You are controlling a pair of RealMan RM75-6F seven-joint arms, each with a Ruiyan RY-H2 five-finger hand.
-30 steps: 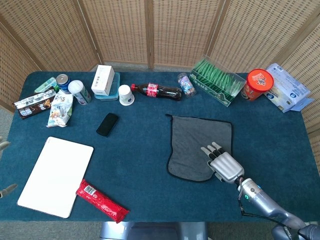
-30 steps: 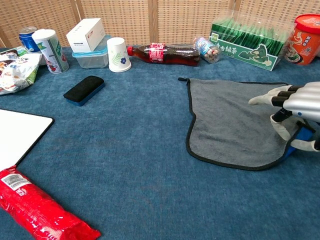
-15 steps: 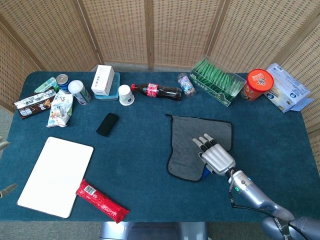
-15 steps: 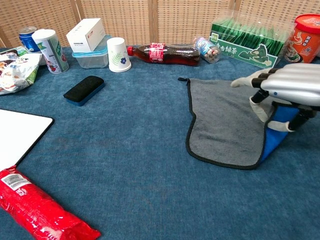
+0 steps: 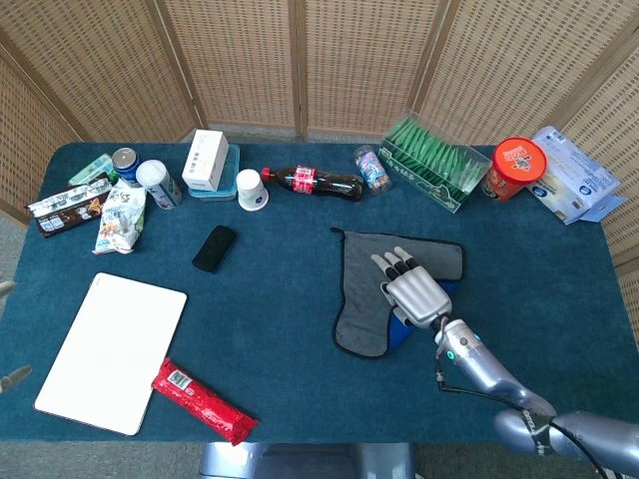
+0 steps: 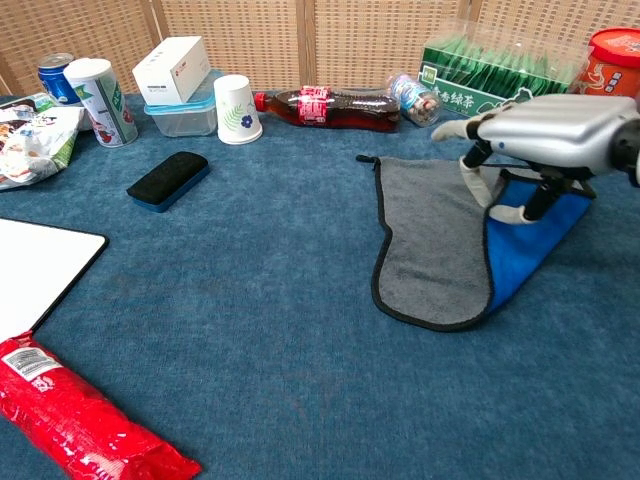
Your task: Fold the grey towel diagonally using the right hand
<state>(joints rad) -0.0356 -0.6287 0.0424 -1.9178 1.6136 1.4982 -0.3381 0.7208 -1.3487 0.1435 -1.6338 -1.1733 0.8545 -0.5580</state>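
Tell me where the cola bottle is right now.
The cola bottle lies on its side at the table's far edge in the head view, between the paper cup and a small clear bottle.

Grey towel (image 6: 430, 235) (blue underside upturned)

Blue-carpeted table (image 5: 280, 299) bears grey towel (image 5: 364, 284), whiteboard (image 5: 112, 351), perhaps an eraser (image 5: 215, 247).

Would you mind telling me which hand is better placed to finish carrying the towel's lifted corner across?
The right hand. It holds the raised corner of the grey towel, with the blue underside turned up. The left hand shows only at the left edge of the head view.
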